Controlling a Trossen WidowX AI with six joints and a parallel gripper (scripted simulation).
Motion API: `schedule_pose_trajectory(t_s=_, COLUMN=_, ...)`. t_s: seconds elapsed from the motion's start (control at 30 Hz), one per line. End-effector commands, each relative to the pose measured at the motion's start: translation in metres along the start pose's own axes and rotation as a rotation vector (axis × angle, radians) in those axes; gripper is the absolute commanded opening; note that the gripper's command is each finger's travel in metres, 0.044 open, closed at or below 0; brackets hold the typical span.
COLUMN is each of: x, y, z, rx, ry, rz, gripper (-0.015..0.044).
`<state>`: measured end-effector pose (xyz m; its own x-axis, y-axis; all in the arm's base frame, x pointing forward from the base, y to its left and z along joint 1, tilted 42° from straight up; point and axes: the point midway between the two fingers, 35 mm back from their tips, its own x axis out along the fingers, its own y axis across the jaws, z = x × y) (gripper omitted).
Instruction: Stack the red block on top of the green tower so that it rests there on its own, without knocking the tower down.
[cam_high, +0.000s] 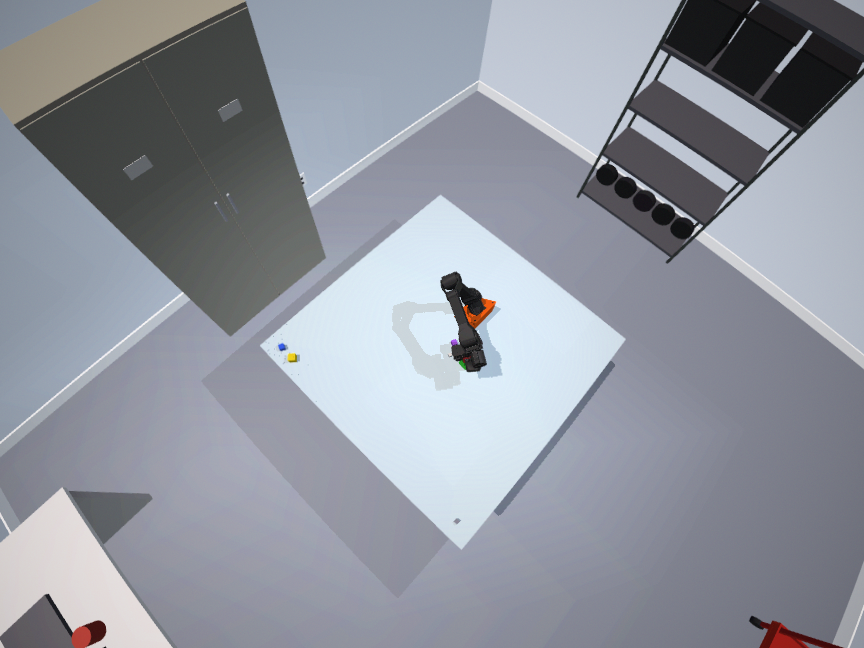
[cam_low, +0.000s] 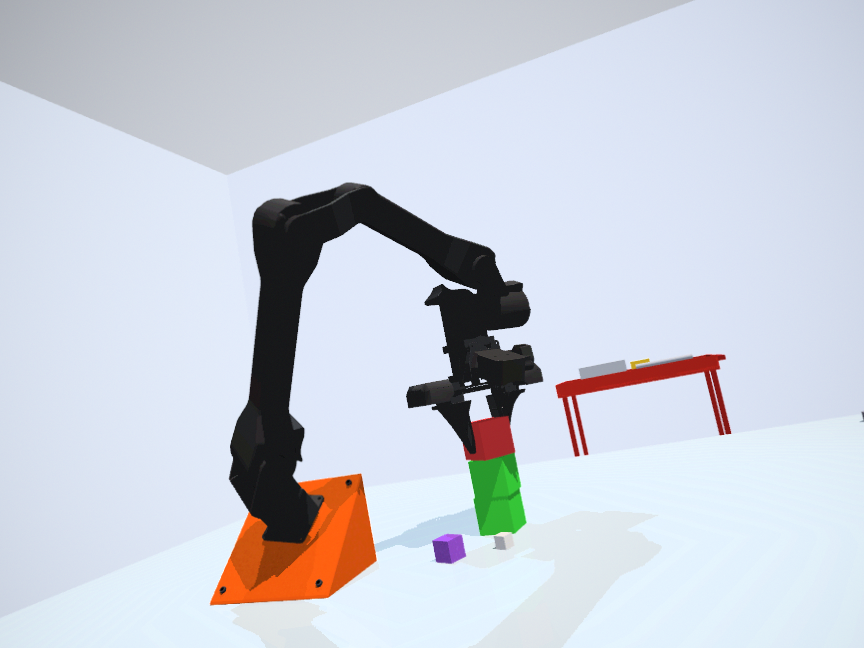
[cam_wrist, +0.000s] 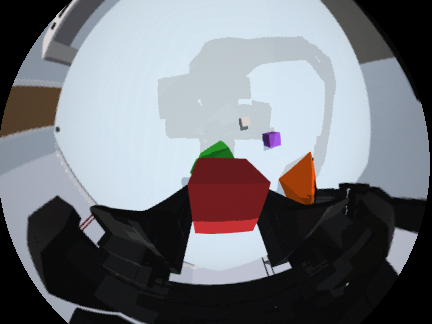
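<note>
The red block is between the two fingers of my gripper, which is shut on it. The green tower is two blocks high and upright, its upper block a little out of line with the lower one. The red block sits right over the tower's top in the exterior view, with no gap showing between them. In the wrist view the red block hides most of the tower. In the top view the arm covers the red block almost wholly, and a bit of the green tower shows.
A purple cube and a small white cube lie near the tower's foot. The arm's orange base stands beside them. A blue cube and a yellow cube lie near the table's left corner.
</note>
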<state>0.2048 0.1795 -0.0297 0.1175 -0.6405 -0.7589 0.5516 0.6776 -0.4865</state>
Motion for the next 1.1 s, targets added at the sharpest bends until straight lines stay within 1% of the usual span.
schedule_pose_trajectory(t_s=0.0, x=0.0, y=0.0, z=0.0, rx=0.0, ry=0.0, rz=0.0, gripper=0.0026)
schedule_pose_trajectory(t_s=0.53, x=0.0, y=0.0, z=0.0, rx=0.0, ry=0.0, rz=0.0, gripper=0.044)
schedule_pose_trajectory(t_s=1.07, x=0.0, y=0.0, z=0.0, rx=0.0, ry=0.0, rz=0.0, gripper=0.044)
